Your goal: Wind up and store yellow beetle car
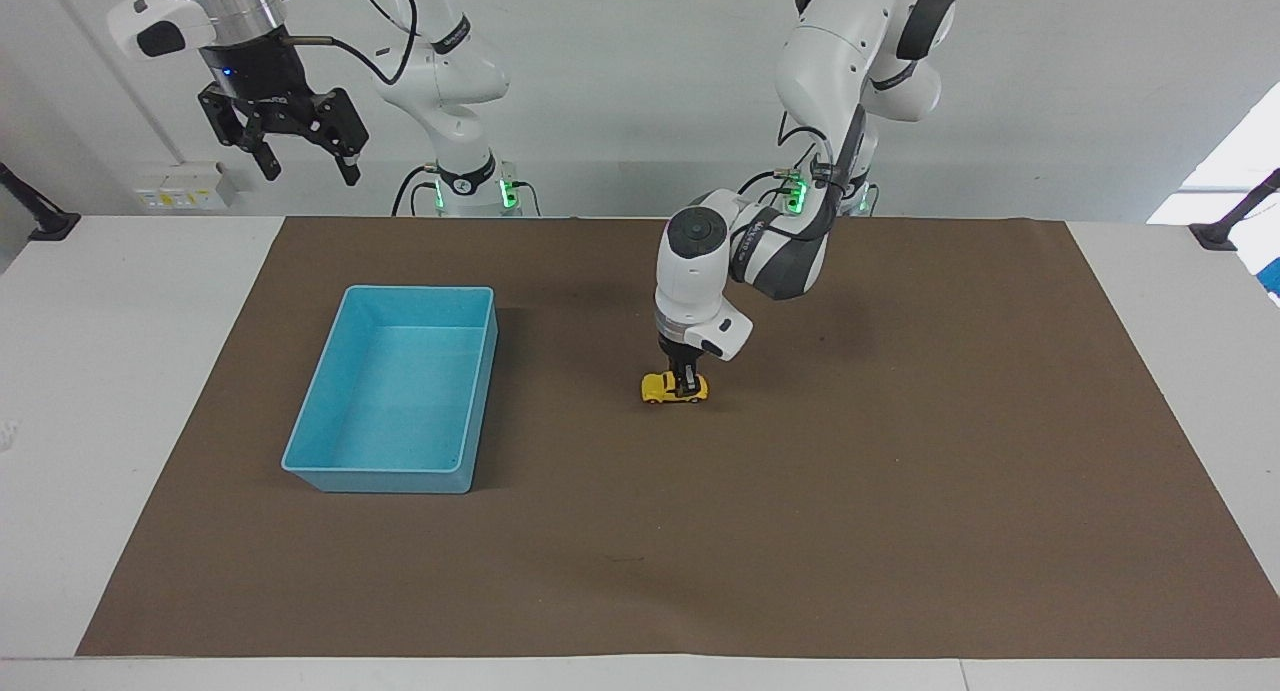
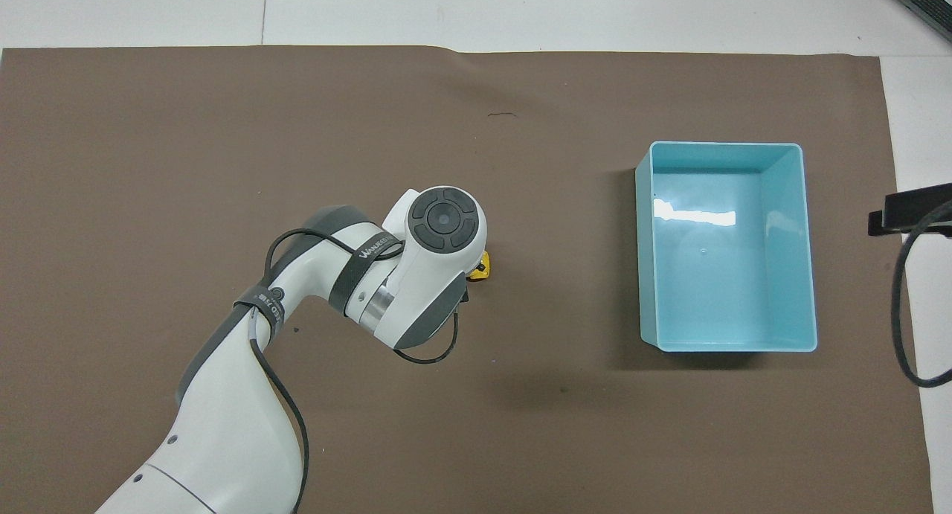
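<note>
The yellow beetle car (image 1: 662,389) stands on its wheels on the brown mat, near the middle of the table. In the overhead view only a yellow sliver of the car (image 2: 483,265) shows beside my left wrist. My left gripper (image 1: 685,381) points straight down, with its fingers at the car's end toward the left arm's side. Its hold on the car cannot be read. My right gripper (image 1: 300,151) is open and empty and waits high over the table's edge at the right arm's end.
An empty light blue bin (image 1: 318,457) stands on the mat toward the right arm's end, beside the car with a wide gap between; it also shows in the overhead view (image 2: 645,246). The brown mat (image 1: 900,521) covers most of the table.
</note>
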Robot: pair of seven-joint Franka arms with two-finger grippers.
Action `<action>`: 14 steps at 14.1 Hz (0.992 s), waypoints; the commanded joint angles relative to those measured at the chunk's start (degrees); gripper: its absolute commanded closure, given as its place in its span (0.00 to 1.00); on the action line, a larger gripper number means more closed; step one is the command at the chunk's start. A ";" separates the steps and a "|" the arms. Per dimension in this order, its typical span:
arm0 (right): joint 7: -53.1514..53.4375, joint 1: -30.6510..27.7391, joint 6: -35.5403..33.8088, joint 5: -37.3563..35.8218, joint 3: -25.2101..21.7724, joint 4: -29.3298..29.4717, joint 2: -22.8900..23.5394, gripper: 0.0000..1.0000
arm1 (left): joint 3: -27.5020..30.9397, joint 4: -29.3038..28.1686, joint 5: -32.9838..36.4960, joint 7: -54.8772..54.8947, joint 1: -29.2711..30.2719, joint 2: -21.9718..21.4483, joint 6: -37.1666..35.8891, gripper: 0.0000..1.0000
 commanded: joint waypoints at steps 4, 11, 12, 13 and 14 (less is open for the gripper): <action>0.93 -0.43 -0.73 0.66 0.17 -0.28 -0.61 0.00 | 0.77 -2.68 1.52 0.93 -0.46 -0.49 1.70 0.79; 0.93 -0.43 -0.73 0.58 0.17 -0.28 -0.61 0.00 | 1.21 -3.29 1.52 3.92 1.56 -0.84 -1.03 0.79; 0.93 -0.43 -0.73 0.58 0.17 -0.28 -0.61 0.00 | 1.21 -3.38 1.52 3.92 1.56 -0.93 -1.12 0.79; 0.93 -0.43 -0.73 0.58 0.17 -0.28 -0.61 0.00 | 1.30 -3.91 1.52 3.92 1.65 -1.02 -1.12 0.79; 0.93 -0.43 -0.73 0.58 0.17 -0.28 -0.61 0.00 | 1.30 -4.08 1.52 4.09 2.00 -1.19 -1.56 0.79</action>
